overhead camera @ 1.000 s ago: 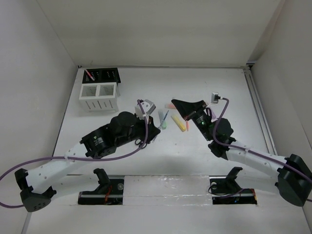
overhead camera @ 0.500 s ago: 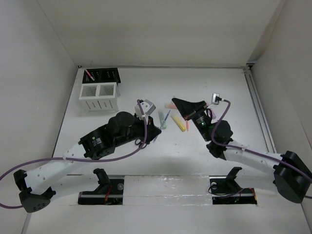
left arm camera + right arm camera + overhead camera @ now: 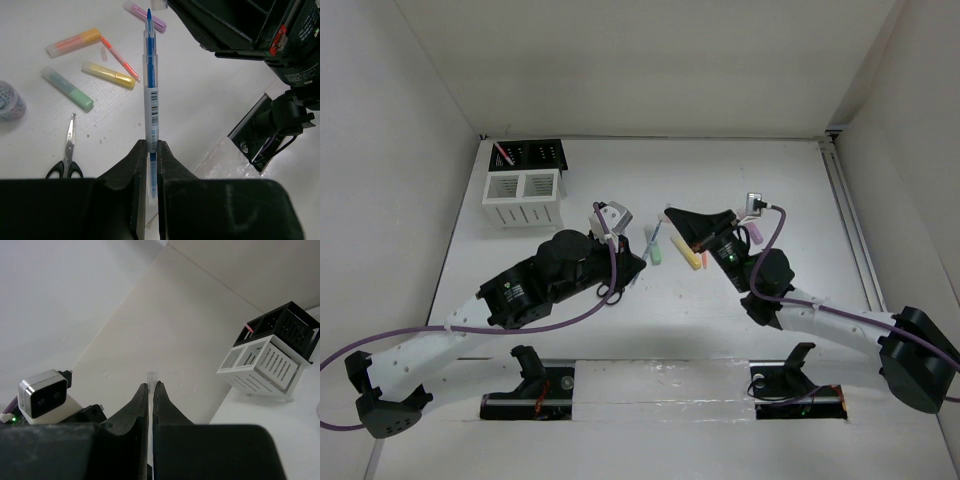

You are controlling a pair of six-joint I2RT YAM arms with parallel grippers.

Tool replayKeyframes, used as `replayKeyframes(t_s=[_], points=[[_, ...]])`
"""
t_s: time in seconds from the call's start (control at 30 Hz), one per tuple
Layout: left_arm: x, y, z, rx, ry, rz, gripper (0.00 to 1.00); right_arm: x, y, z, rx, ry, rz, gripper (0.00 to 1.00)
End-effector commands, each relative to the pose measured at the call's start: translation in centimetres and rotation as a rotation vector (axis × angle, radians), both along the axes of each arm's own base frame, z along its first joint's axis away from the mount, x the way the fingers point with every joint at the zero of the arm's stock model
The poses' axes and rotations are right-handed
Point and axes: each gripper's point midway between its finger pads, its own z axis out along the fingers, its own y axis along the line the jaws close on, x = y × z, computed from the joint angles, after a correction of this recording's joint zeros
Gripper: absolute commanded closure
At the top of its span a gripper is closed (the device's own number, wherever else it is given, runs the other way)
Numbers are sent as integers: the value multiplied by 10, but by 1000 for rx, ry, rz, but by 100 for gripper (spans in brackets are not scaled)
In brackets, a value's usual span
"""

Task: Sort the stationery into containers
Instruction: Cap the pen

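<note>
- Top external: Two arms meet over the middle of the white tabletop [image 3: 740,170]. The white slatted two-compartment organizer [image 3: 523,198] and the black perforated mesh holder [image 3: 532,153] stand touching near the far left corner, with a thin orange-red pen [image 3: 503,153] leaning in the mesh holder. A stubby green marker [image 3: 655,255] and a stubby yellow marker [image 3: 692,258] lie between the arms.
- Left wrist: The left tool [image 3: 150,146] is clenched on the lower end of a clear-barrelled blue pen [image 3: 150,95], which sticks straight out above the tabletop. Below it lie a stubby orange marker [image 3: 75,42], a stubby purple marker [image 3: 145,15], black-handled scissors [image 3: 67,155] and, at the left edge, a small round clear tub [image 3: 7,100]. The pen looks light, stiff and smooth-sided. Held by one end it could pivot or slip, so a grip nearer mid-barrel would likely be steadier.
- Right wrist: The right tool [image 3: 150,388] is closed tight on a thin pale rod [image 3: 151,375] whose clear end pokes past the fingertips. What it is cannot be told. Both containers show close together at the right.
</note>
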Motion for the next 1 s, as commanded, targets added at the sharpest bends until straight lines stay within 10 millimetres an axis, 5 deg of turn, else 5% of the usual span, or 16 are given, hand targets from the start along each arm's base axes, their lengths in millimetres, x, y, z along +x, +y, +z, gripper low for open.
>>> replayKeyframes(t_s=[0.0, 0.97], points=[[3, 0, 19, -54, -34, 13, 100, -13, 3, 22, 56, -77, 42, 100], [0, 1, 21, -68, -29, 7, 100, 1, -4, 35, 103, -89, -37, 100]])
